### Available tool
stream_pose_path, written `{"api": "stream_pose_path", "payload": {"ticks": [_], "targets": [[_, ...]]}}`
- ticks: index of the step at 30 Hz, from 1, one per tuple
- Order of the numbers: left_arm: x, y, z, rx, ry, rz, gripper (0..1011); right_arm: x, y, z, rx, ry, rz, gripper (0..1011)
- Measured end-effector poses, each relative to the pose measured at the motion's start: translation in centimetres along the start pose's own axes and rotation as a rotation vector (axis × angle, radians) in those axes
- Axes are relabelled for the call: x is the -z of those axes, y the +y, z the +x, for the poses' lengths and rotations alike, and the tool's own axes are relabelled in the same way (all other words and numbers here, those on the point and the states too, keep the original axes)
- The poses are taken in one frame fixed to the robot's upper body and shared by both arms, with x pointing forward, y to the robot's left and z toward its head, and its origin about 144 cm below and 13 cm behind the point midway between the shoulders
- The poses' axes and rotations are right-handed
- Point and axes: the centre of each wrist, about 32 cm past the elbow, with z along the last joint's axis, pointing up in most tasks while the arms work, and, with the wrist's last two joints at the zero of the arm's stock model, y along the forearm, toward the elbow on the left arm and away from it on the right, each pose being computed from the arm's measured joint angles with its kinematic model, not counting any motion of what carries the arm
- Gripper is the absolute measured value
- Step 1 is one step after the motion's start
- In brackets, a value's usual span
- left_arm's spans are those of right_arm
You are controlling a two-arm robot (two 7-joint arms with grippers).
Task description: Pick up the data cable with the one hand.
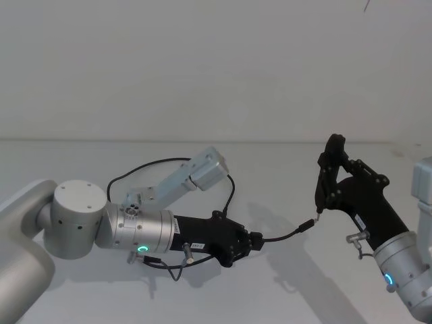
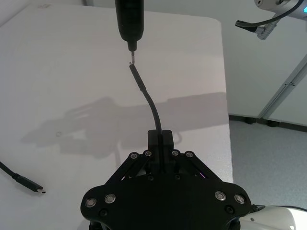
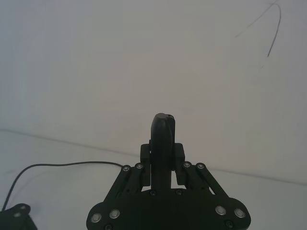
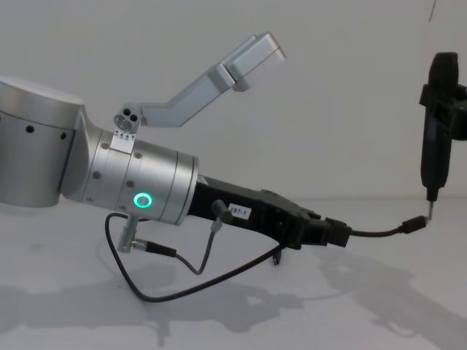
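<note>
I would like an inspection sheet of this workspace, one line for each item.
Surface: white table, bare where it shows.
Job's things: data cable gripped near one end, plug pointing at the tool tip; its other plug lies on the table.
Clutter: nothing seen.
Grippers: left gripper shut on the cable, low over the table; right gripper shut on a slim black tool, held upright.
Cables: grey lead hangs under the left wrist; black cord loops behind the left arm.
Surroundings: plain white wall; floor beyond the table edge.
</note>
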Motion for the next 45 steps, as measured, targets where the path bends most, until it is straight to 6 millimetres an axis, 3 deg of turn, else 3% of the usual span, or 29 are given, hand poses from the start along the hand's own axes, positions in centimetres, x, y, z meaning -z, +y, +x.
{"api": "stream_pose_path", "payload": {"ticks": [22, 45], "targets": [[0.0, 0.0, 0.0, 0.0, 0.0, 0.0, 41, -0.2, -0.4, -0.7, -0.022, 0.036, -0.005, 279], [0.0, 0.0, 0.0, 0.0, 0.0, 0.0, 41, 0.9, 0.6, -0.1, -0.012, 0.001, 0.006, 279]]}}
